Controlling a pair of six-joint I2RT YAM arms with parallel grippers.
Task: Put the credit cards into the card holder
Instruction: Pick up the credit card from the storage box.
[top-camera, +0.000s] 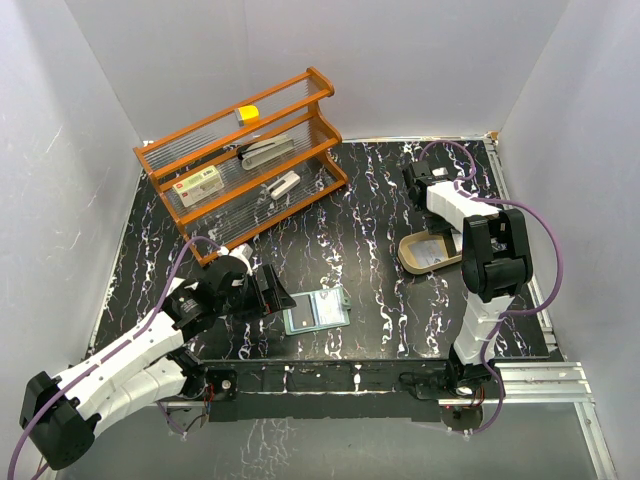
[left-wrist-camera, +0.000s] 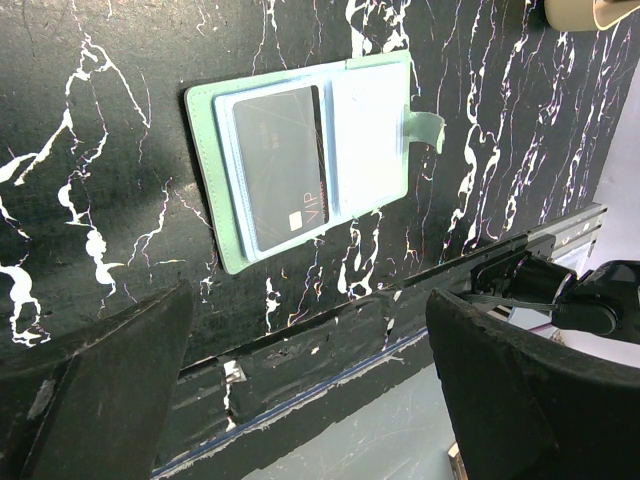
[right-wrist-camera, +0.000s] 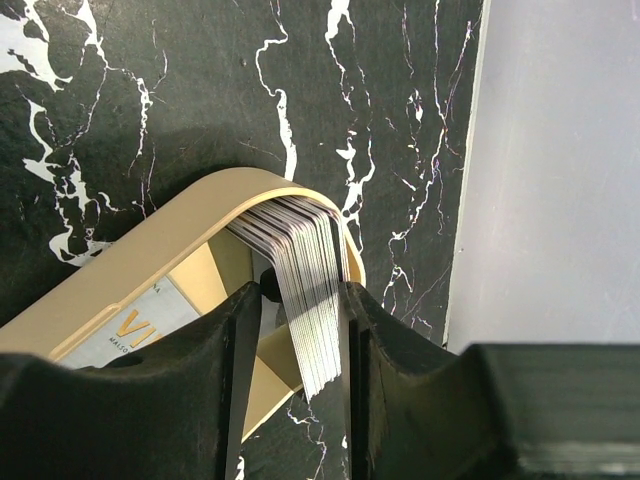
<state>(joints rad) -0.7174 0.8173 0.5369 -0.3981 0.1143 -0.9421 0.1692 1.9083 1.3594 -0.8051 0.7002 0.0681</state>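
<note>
The card holder (top-camera: 315, 310) lies open and flat on the black marble table, its pale inside up. In the left wrist view the card holder (left-wrist-camera: 365, 140) has a dark credit card (left-wrist-camera: 280, 165) in its left pocket. My left gripper (left-wrist-camera: 310, 300) hangs open and empty just left of it, also seen as the left gripper (top-camera: 272, 290) from above. A fanned stack of credit cards (right-wrist-camera: 305, 290) leans on the end of the tan tray (right-wrist-camera: 120, 265). My right gripper (right-wrist-camera: 300, 300) straddles the stack, right finger touching it, a thin gap at the left finger. Another card (right-wrist-camera: 150, 325) lies flat in the tray.
An orange wooden rack (top-camera: 245, 150) stands at the back left with a white red-labelled box (top-camera: 200, 183) and small office items. The tan tray (top-camera: 410, 255) sits under the right arm near the right wall. White walls enclose the table; a metal rail (left-wrist-camera: 330, 340) runs along its near edge.
</note>
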